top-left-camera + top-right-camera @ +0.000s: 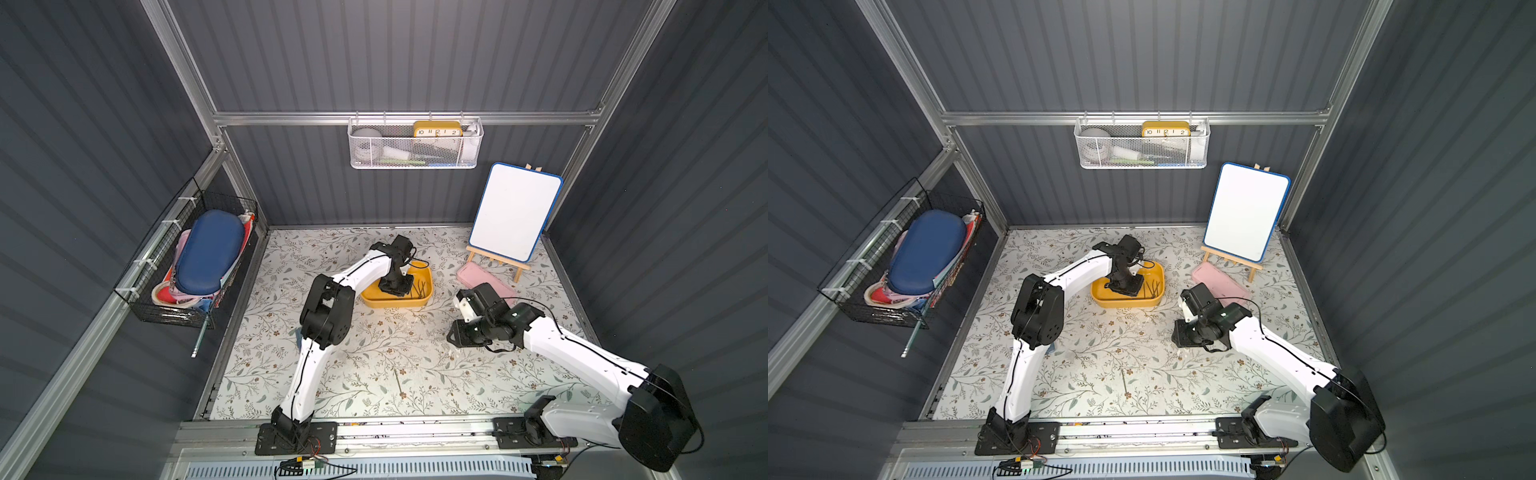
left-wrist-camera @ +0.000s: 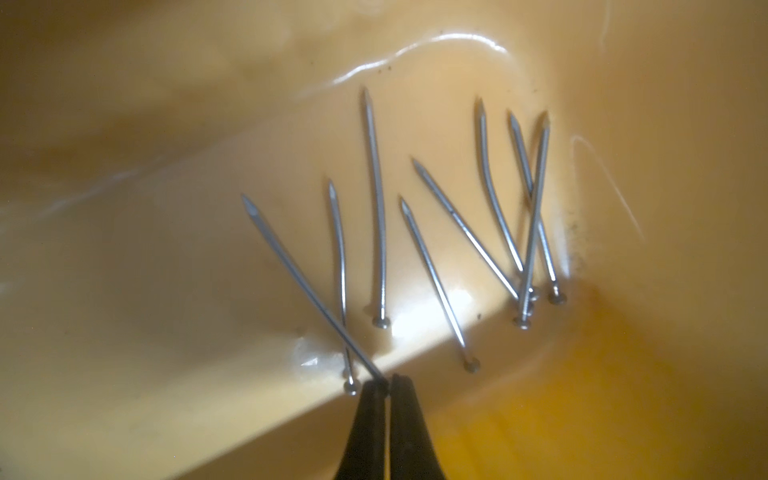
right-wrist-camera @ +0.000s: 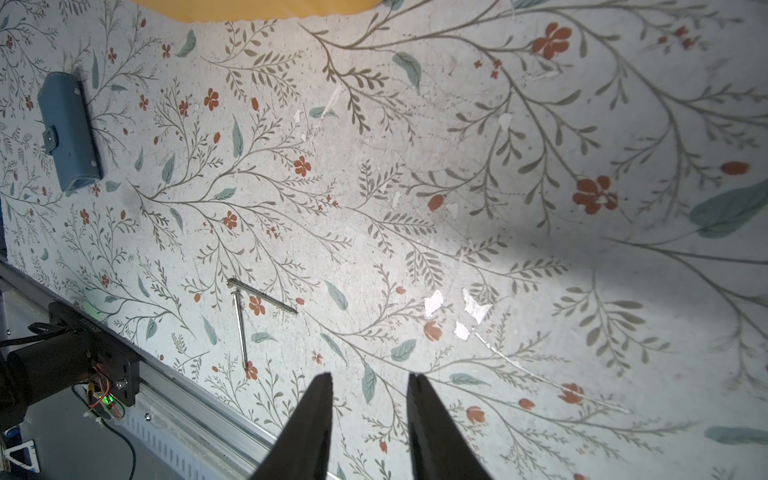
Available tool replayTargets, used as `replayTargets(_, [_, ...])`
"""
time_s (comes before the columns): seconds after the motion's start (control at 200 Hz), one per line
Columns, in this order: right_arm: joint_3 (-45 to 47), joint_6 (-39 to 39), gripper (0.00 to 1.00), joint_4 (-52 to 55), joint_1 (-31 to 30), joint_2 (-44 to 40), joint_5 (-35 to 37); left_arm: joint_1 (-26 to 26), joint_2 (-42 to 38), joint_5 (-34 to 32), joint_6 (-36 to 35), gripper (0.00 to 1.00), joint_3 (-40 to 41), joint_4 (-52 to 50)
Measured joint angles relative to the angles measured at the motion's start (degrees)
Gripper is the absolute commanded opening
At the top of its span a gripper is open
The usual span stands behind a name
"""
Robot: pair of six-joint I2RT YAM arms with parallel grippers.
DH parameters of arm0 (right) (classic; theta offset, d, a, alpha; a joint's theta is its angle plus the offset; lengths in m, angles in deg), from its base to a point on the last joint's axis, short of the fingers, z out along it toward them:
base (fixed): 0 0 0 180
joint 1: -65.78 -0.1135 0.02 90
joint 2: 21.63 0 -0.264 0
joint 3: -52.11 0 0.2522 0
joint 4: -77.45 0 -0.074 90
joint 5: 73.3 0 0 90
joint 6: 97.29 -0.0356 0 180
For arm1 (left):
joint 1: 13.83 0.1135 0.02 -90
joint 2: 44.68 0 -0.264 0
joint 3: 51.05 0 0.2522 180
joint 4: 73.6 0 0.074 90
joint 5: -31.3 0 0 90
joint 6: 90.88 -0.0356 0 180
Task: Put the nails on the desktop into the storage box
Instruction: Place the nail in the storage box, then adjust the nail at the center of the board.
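The left arm arches from its base at the counter's [image 1: 374, 353] front edge, elbow raised, wrist turned straight down into the yellow storage box [image 1: 399, 302] near the back. In the left wrist view, the left hand [image 2: 390, 380] has its fingers pressed together, pinching one nail [image 2: 286, 254] by its head end; the shaft slants out across a neighbour. Seven other nails [image 2: 465, 227] lie loosely fanned on the box floor, several crossing by a corner. The right arm [image 1: 582, 357] stretches low from the opposite base, wrist bent toward the middle of the floral counter. The right hand [image 3: 370, 376] hovers above the surface with its fingers spread and nothing between them. Two nails [image 3: 262, 297] lie on the counter near the front rail, heads close together, well apart from the box.
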Motion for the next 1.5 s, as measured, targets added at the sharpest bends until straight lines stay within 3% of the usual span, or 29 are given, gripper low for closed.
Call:
replayTargets(0.165, [0.22,-0.04,0.35,-0.33,0.00,0.00,-1.11,0.04,0.09,-0.68,-0.74,0.25,-0.09,0.11])
replayTargets(0.46, [0.55,-0.17,0.35,-1.07,0.00,-0.02,-3.17,-0.09,-1.44,-3.17,-0.57,0.33,-0.13,-0.44])
replayTargets(0.695, [0.70,-0.39,0.35,-1.44,0.00,-0.02,-5.01,-3.65,-13.90,-6.69,3.08,0.38,1.55,-2.62])
replayTargets(0.815, [1.07,-1.01,0.35,-1.55,-0.04,-0.02,-5.99,-8.72,-25.07,-7.45,7.08,0.40,9.57,-1.88])
replayTargets(1.041, [2.69,-2.21,0.35,-1.60,-0.87,0.09,-6.21,-19.15,-40.04,-4.81,20.15,0.41,35.47,-0.74])
replayTargets(1.146, [2.64,-2.54,0.35,-1.68,-1.38,1.07,-6.19,-22.64,-42.21,-2.40,26.14,0.41,43.82,-0.55])
replayTargets(1.336, [2.10,-2.54,0.35,-1.49,-1.68,3.08,-6.21,-30.47,-43.34,1.53,35.52,0.41,50.12,2.97])
replayTargets(1.501, [1.81,-2.54,0.35,-1.68,-1.79,3.37,-6.38,-31.89,-43.21,2.45,39.47,0.41,53.86,5.03])
